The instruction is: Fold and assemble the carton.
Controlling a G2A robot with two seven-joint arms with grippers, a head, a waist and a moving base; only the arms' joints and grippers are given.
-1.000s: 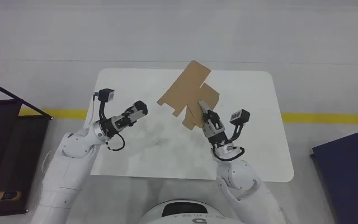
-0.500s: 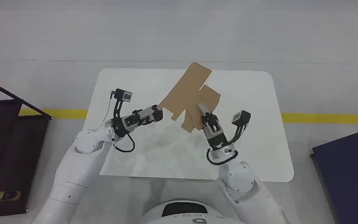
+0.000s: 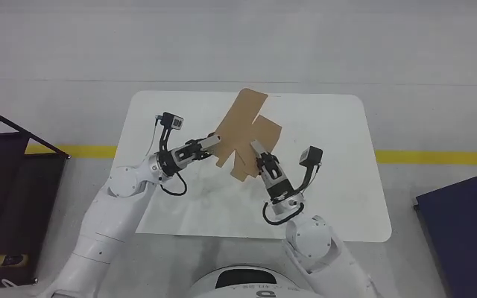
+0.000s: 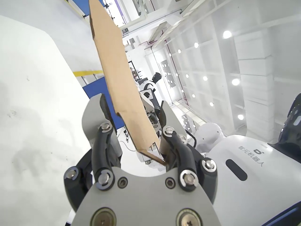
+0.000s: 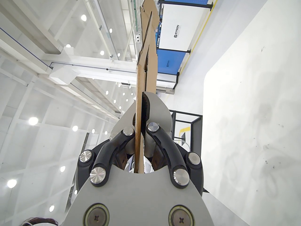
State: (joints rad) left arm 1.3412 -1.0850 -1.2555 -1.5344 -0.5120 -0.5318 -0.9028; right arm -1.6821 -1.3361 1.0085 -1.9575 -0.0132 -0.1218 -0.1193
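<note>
The carton [image 3: 246, 127] is a flat brown cardboard blank held roughly level above the white table [image 3: 335, 149]. My right gripper [image 3: 262, 160] is shut on its near edge; in the right wrist view the carton [image 5: 145, 55] rises edge-on from between the clamped fingers [image 5: 162, 111] of that gripper [image 5: 141, 104]. My left gripper [image 3: 214, 141] is at the carton's left edge. In the left wrist view this gripper [image 4: 134, 114] is open, with a corner of the carton [image 4: 115, 55] between its fingers [image 4: 103, 109], close against one of them.
Bare table surface lies to the right [image 3: 343, 186] and at the near left [image 3: 171, 208]. A yellow floor line [image 3: 425, 156] runs past both table ends. Dark frames [image 3: 22, 186] stand off the left side and a blue panel [image 3: 451, 216] off the right.
My left arm has swung right across the table until its open fingers straddle the carton's left edge. The right gripper has carried the carton a little to the left and turned it.
</note>
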